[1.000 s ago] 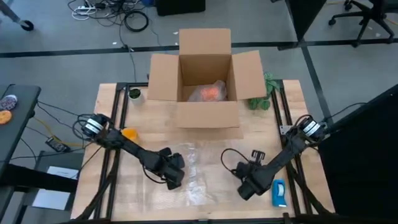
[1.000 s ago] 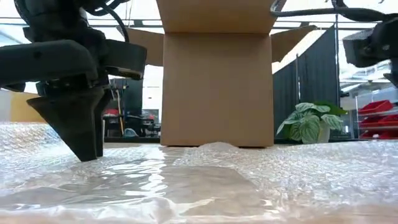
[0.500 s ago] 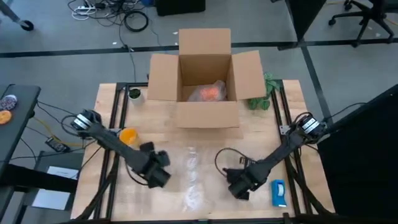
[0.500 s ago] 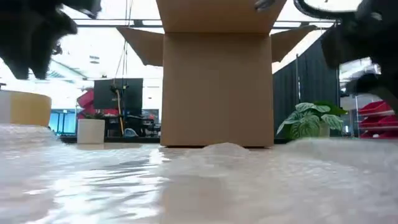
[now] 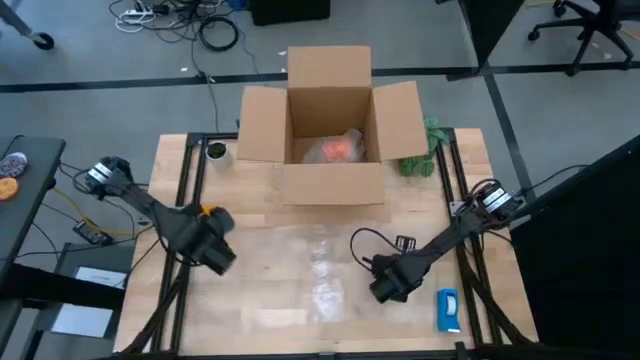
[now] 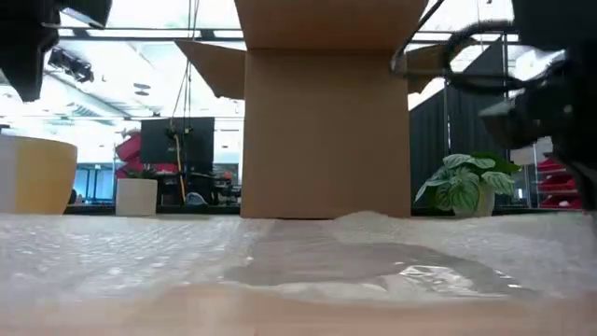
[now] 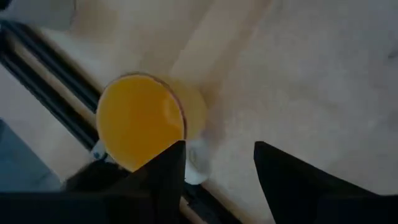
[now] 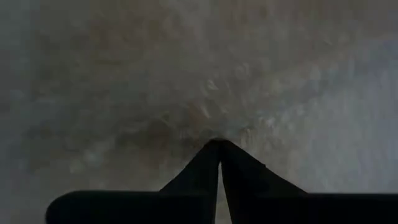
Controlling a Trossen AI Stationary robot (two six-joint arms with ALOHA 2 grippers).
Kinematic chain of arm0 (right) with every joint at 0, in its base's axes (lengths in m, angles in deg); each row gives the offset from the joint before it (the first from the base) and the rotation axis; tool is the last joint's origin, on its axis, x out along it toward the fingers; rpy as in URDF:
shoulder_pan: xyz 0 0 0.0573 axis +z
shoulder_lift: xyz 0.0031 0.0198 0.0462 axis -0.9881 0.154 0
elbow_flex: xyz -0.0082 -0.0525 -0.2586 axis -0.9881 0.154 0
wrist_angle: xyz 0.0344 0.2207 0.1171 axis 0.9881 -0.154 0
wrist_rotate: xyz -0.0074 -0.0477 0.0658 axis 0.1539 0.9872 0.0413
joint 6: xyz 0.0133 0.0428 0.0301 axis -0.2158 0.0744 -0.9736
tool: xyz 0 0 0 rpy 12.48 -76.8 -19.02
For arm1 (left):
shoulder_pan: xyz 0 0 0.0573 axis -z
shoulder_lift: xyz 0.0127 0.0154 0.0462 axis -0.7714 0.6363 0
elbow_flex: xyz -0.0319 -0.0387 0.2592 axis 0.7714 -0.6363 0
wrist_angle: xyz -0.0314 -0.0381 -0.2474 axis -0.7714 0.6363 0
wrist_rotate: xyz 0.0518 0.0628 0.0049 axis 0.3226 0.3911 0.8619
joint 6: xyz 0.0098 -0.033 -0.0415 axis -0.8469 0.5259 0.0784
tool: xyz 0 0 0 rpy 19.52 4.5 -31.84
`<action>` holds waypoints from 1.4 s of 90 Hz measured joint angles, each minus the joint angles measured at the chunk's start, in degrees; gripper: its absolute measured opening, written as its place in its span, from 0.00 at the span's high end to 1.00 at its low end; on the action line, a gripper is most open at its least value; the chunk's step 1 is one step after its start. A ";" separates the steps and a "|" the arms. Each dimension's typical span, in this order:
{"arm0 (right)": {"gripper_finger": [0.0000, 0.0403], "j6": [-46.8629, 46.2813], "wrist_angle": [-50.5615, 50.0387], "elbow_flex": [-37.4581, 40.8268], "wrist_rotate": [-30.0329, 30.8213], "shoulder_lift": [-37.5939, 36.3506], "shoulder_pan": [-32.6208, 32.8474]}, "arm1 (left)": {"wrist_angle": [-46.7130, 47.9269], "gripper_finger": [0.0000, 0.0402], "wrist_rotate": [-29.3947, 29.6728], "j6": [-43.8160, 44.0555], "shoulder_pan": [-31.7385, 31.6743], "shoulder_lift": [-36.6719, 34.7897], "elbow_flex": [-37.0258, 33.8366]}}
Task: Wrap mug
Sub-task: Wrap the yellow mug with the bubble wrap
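We look down on a wooden counter (image 5: 250, 210) where an open cardboard box (image 5: 330, 120) stands at the far edge, flaps spread, with an orange item in clear wrap inside it. A sheet of bubble wrap (image 5: 315, 275) lies flat across the middle of the counter in front of the box. Our left arm reaches in from the left side, elbow out past the counter's edge, its left gripper (image 5: 215, 250) held at the left rim just beside the mug (image 5: 207, 213); the wrist view shows its fingers (image 7: 165, 177) spread apart, with the orange mug (image 7: 143, 121) standing upright right before them, mouth toward the camera. Our right arm stretches in diagonally from the right edge, and its right gripper (image 5: 385, 285) sits low on the wrap's right edge, fingertips pressed together against the bubble wrap (image 8: 205, 81); whether they pinch it we cannot tell. A small potted plant (image 5: 420, 150) stands right of the box, and a flat blue-and-white object (image 5: 448, 310) lies near the right gripper. We can read no label or writing on anything.
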 joint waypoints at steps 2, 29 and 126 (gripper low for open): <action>1.00 0.22 -0.67 0.03 -0.56 0.10 -0.36 | 0.29 0.56 -0.24 0.93 -0.60 -0.88 -0.84; 1.00 2.25 2.78 -1.88 -6.03 -0.03 -2.68 | -4.02 0.56 -7.12 -0.90 -6.38 -7.80 -10.94; 1.00 9.40 16.80 -26.26 5.39 -0.46 3.59 | -19.73 0.92 -3.84 -14.86 -15.41 -6.32 -20.07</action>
